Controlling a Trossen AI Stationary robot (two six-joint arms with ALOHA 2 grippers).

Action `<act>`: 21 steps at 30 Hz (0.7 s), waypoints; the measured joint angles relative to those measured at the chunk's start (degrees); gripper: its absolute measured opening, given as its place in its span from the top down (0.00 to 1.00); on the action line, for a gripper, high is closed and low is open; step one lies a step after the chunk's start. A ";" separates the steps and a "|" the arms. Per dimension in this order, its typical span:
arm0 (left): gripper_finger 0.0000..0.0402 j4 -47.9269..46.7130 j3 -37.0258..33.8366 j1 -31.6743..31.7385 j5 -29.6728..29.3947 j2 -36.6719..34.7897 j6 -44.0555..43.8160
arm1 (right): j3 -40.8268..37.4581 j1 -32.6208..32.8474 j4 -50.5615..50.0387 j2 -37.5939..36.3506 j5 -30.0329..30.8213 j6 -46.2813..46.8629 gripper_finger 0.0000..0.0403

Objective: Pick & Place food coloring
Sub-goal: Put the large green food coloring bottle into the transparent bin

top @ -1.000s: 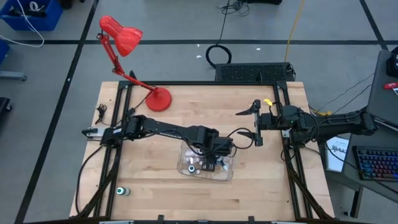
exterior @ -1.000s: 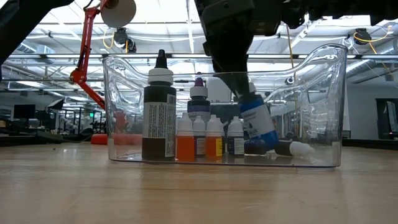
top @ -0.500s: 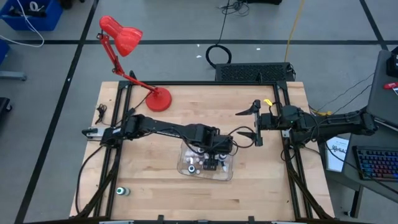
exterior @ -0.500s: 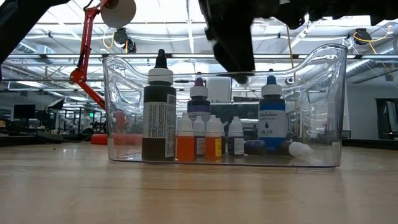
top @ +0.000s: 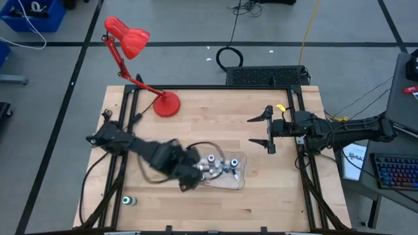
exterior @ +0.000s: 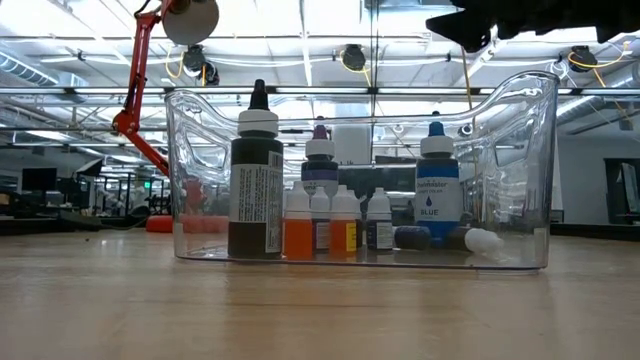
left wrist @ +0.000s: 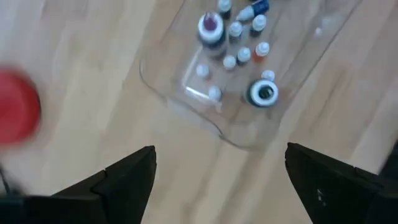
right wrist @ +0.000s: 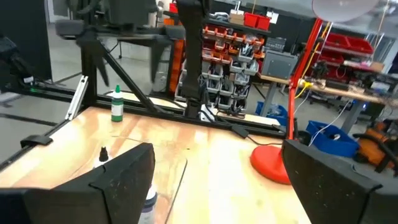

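Food coloring bottles [exterior: 437, 195] stand upright, caps up, inside clear plastic tray [exterior: 520, 150] at tabletop [top: 215, 111] centre.
Left gripper [top: 189, 185] open beside tray; right gripper [top: 269, 132] open, right of it.

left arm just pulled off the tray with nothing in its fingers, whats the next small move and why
Probably swing the left gripper on toward the lone bottle near the table's front left corner. The fingers are open and empty, the blue bottle stands upright in the clear tray with the others, and that stray one is the only bottle visible outside it. The right gripper waits open off the tray's right side.
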 joint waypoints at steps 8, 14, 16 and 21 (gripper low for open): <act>0.12 -0.43 -5.87 -11.43 2.47 -2.85 -30.57 | 0.00 0.00 -1.44 0.02 -0.11 2.15 0.17; 0.12 -0.42 -12.16 -17.03 11.49 -2.65 -51.55 | 0.00 0.00 -3.09 0.00 -0.14 2.30 0.17; 0.12 -0.11 -15.14 -18.67 14.41 -2.57 -60.27 | -0.09 0.00 -3.74 0.00 -0.14 2.61 0.17; 0.12 1.87 -22.58 -22.59 25.27 -2.55 -75.08 | -3.68 0.00 0.21 0.04 -0.16 2.63 0.17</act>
